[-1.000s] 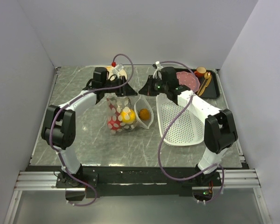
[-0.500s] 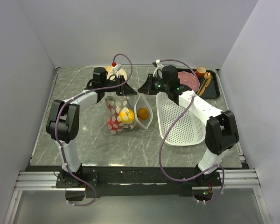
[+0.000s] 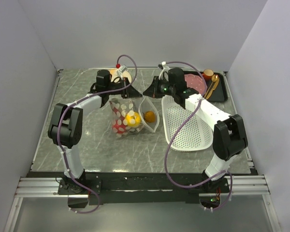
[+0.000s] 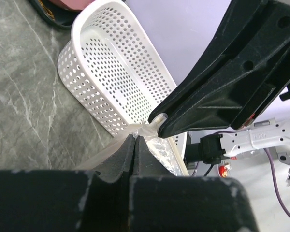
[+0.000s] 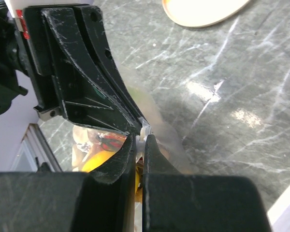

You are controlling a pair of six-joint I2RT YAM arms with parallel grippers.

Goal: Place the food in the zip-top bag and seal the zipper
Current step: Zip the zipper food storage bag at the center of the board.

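We see left gripper (image 4: 135, 138) snapped shut on bag (image 3: 121, 115) edge.
Opposite, right gripper (image 5: 141, 140) pinches the zipper (image 5: 144, 131); both arms reach forward.

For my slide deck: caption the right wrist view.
Right gripper shut on the white zipper of the zip-top bag, yellow fruit inside, over a grey marbled table.

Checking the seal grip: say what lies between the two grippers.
The zipper of the zip-top bag, pinched by left gripper and right gripper; the wrist views show it.
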